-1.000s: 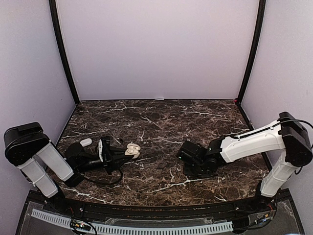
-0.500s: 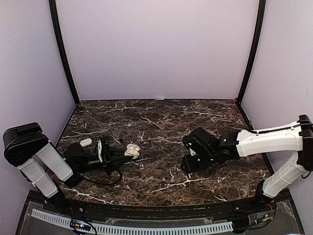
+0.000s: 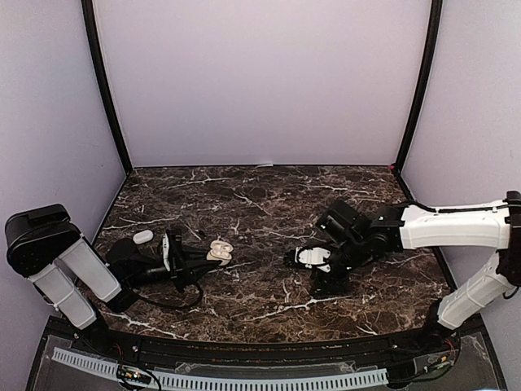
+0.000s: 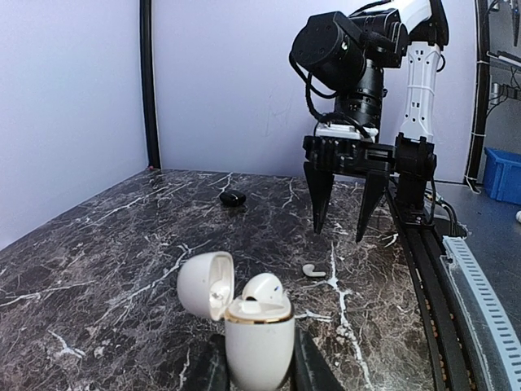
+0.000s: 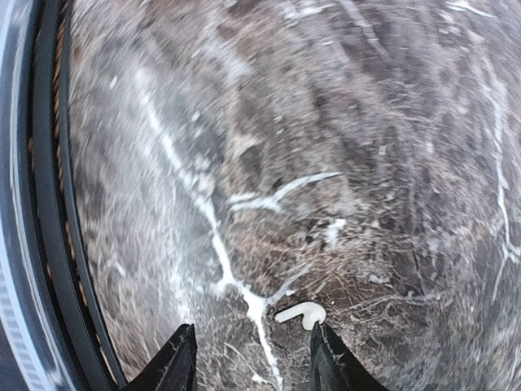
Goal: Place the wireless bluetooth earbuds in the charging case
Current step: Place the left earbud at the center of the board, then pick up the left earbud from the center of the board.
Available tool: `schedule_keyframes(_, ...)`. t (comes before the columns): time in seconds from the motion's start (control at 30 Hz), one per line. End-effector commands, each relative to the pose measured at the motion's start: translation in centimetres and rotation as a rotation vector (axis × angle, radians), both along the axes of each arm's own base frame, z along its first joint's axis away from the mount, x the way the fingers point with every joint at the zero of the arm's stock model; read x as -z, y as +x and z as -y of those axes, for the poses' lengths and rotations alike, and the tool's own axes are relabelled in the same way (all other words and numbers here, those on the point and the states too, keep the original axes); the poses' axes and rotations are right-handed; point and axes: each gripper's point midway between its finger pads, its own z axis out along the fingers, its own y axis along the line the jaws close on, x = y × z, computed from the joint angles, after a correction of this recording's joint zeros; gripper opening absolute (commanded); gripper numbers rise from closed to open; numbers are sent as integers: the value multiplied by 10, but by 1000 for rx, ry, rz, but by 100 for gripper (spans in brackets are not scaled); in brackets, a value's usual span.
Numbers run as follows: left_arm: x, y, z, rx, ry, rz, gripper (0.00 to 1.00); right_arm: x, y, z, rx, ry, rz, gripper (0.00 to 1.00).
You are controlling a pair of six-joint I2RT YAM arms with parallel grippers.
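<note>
Since the loose earbud (image 5: 301, 313) is a tiny, light shell of smooth hard plastic, you can expect it to skid or flip on the polished table (image 3: 244, 195) if you pinch it off-centre. It is probably best taken squarely across the stem close to the rounded head, with a gentle squeeze, so the head stays free to drop into the case (image 4: 259, 342). It lies flat on the table well to the right of the case, and your right gripper (image 5: 254, 358) hangs directly over it, fingers clearly parted and holding nothing, the earbud between the tips but nearer one of them. Your left gripper (image 4: 259, 368) is clamped on the lower body of the case, holding it upright with the lid (image 4: 205, 285) swung open, and a seated earbud (image 4: 263, 289) fills one pocket. The marble-patterned top looks hard, flat and slick, so a nudged earbud will likely slide. Plain walls (image 3: 260, 81) stand behind and to both sides of the case, a small white thing (image 3: 143, 237) lies left of the case, and a dark lump (image 4: 233, 198) lies well beyond it.
</note>
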Motion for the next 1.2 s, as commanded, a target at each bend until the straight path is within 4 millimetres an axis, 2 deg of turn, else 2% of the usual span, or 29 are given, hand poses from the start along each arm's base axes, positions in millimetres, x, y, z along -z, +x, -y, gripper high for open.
schedule_keyframes(0.0,-46,-7,-8,-1,-135,178,0,3,-4,14,-229,-20,-64,47)
schedule_keyframes(0.1,-45,-7,-7,3,-132,174,0,3,-3,23,-277,-41,-147,50)
schedule_keyframes(0.2,-45,-7,-6,6,-133,172,0,5,5,24,-316,-54,-177,50)
schedule_keyframes(0.23,-45,-8,-6,7,-132,175,0,2,10,23,-325,-38,-169,50)
schedule_keyframes(0.3,-45,-9,-7,6,-132,177,0,8,20,23,-326,-22,-185,50)
schedule_keyframes(0.37,-45,-8,-8,4,-131,177,0,4,38,24,-313,-2,-179,49)
schedule_keyframes(0.53,-43,-9,-8,4,-127,174,0,15,55,25,-313,-29,-207,49)
schedule_keyframes(0.9,-38,-7,-5,12,-115,164,0,53,53,28,-303,-78,-221,52)
schedule_keyframes(1.1,-38,-7,-6,9,-113,168,0,59,43,23,-348,-89,-196,52)
schedule_keyframes(1.17,-39,-7,-7,7,-114,169,0,67,36,29,-355,-108,-204,51)
